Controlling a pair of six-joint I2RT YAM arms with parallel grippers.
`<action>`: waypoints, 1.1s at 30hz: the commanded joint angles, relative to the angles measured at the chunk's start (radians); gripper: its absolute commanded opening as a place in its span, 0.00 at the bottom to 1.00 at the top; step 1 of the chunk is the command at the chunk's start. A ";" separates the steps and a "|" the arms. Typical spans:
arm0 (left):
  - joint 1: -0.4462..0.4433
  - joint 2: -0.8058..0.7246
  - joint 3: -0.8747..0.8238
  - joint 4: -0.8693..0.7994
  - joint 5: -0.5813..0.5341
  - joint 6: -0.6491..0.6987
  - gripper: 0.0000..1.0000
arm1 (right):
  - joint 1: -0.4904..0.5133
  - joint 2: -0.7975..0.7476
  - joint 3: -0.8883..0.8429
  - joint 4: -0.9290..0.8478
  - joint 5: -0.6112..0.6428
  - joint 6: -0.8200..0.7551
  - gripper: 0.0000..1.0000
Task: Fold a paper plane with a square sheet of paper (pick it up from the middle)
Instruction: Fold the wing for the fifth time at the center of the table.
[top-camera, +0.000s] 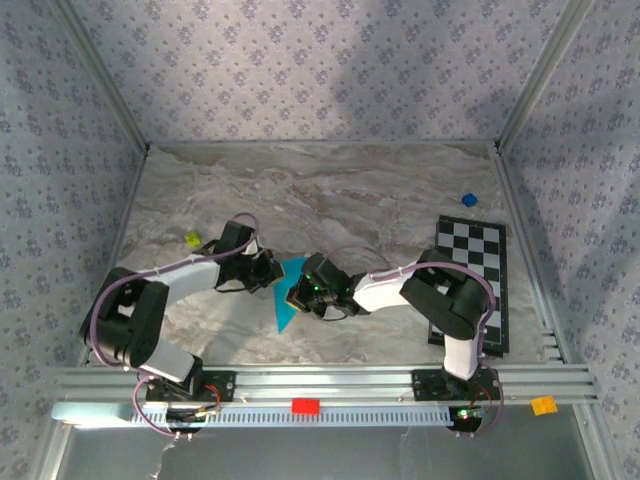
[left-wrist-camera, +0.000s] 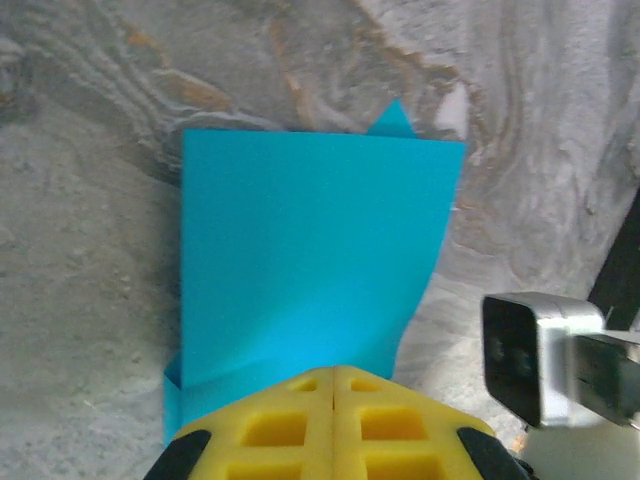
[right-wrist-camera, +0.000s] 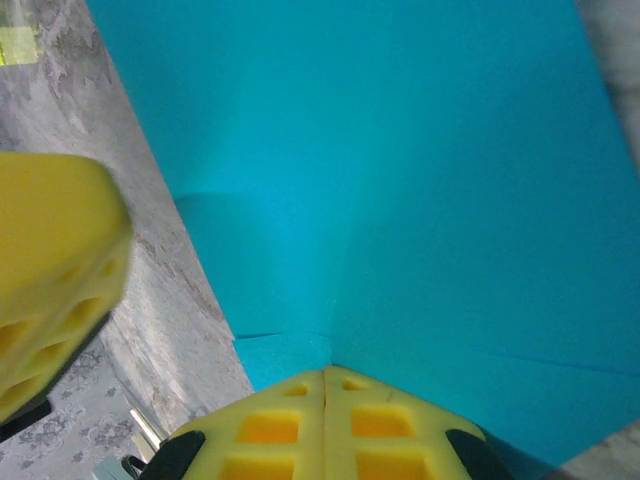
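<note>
- The top view puts the square sheet of paper (top-camera: 285, 303) at the frame's centre, between the left gripper (top-camera: 269, 271) and the right gripper (top-camera: 298, 288).
- Left wrist view, bottom centre: the left gripper (left-wrist-camera: 335, 376) has its yellow fingers pressed together on the sheet's near edge.
- Right wrist view: the right gripper (right-wrist-camera: 325, 374) is likewise clamped on the paper, and creases fan out from its tips.
- The marbled table (top-camera: 330, 185) is enclosed by floral-papered walls (top-camera: 300, 70).
- Count: two arms, one sheet, one checkered board (top-camera: 472, 285), one blue cube (top-camera: 469, 200).
</note>
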 joint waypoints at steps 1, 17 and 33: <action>0.001 0.025 -0.017 0.011 -0.024 -0.002 0.03 | 0.002 -0.009 -0.036 -0.051 0.063 0.018 0.05; 0.002 0.095 -0.070 0.090 0.012 0.021 0.00 | -0.109 -0.197 -0.078 -0.197 0.082 -0.147 0.24; 0.002 0.107 -0.048 0.074 0.025 0.044 0.00 | -0.169 -0.094 0.004 -0.271 -0.047 -0.212 0.32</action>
